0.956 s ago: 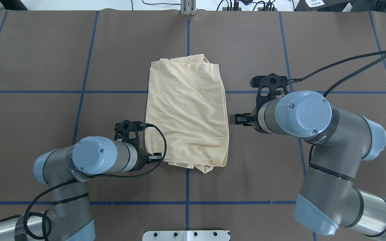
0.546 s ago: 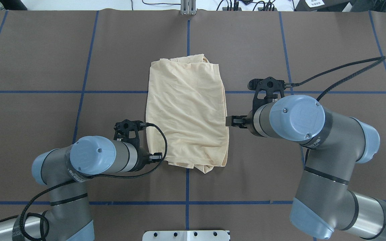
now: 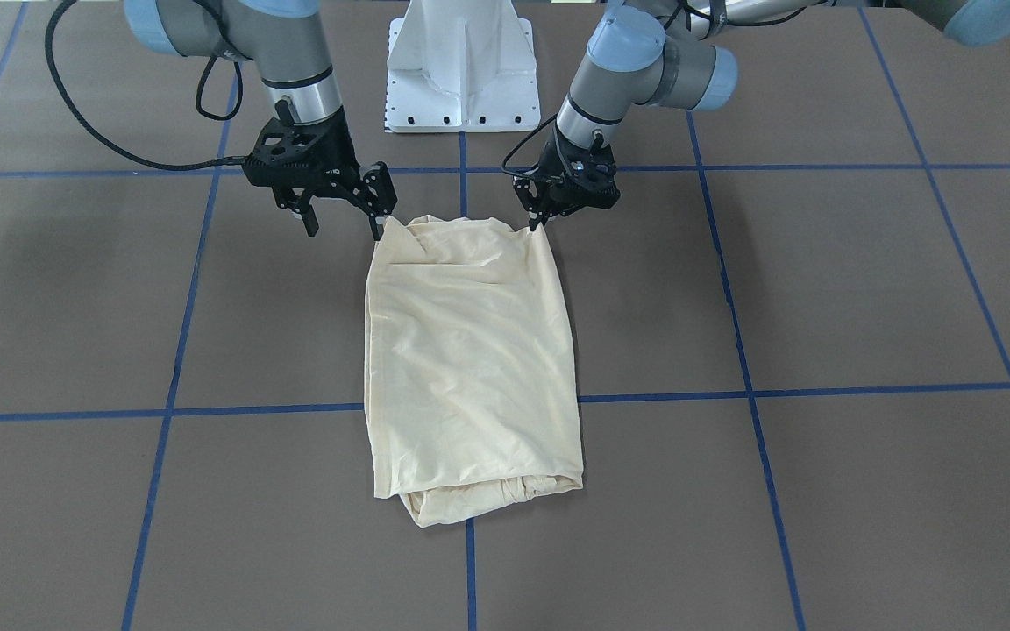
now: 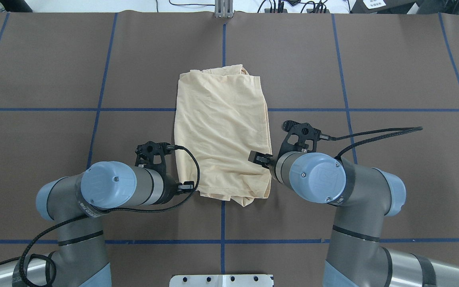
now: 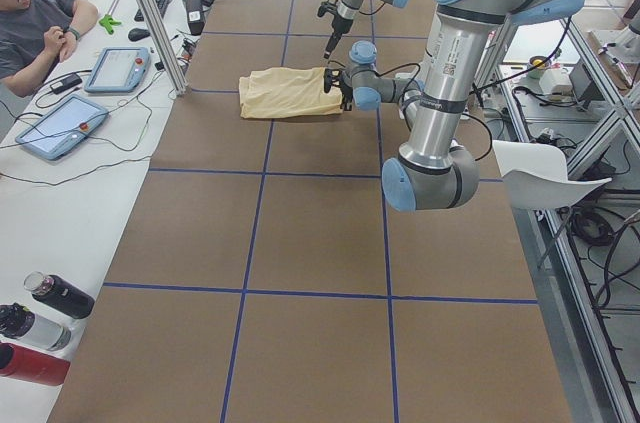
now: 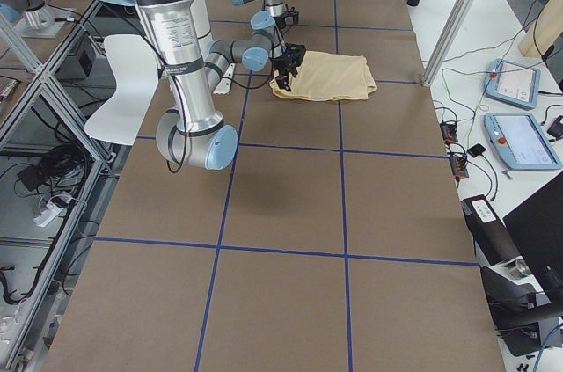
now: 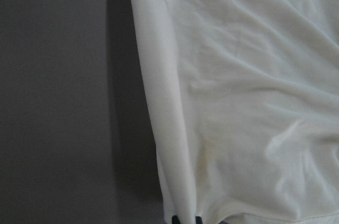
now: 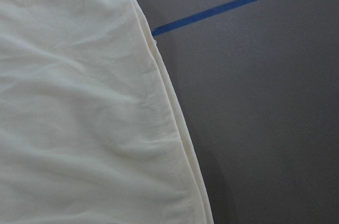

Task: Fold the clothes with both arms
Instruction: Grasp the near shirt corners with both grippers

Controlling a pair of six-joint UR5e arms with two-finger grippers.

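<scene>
Finding 1, location. The shirt [image 4: 221, 131] lies folded into a long rectangle at the centre of the surface [image 4: 54, 79], flat, print hidden. Its long axis runs straight away from the robot's base, so one short end faces the arms.

Finding 2, governing relation. Both pincers stand at that near short end, one near each corner. The left pincer [image 3: 534, 221] is at the near-left corner, fingers pressed together. I judge it is pinching the cloth edge there, since the left wrist view shows two dark tips close together at the hem. The right pincer [image 3: 344, 230] is close to the near-right corner, fingers spread and pointing down, both tips above the cloth and nothing gripped. The shirt's length extends forward from both, but the right arm is farther from its own corner.

Finding 3, material. Thin, soft cream knit with many shallow creases. A stitched hem [image 8: 153, 102] runs along the right edge over stacked layers. The far end [image 3: 470, 504] bulges where the layers bunch.

Assessment. The right corner is not yet secured.
</scene>
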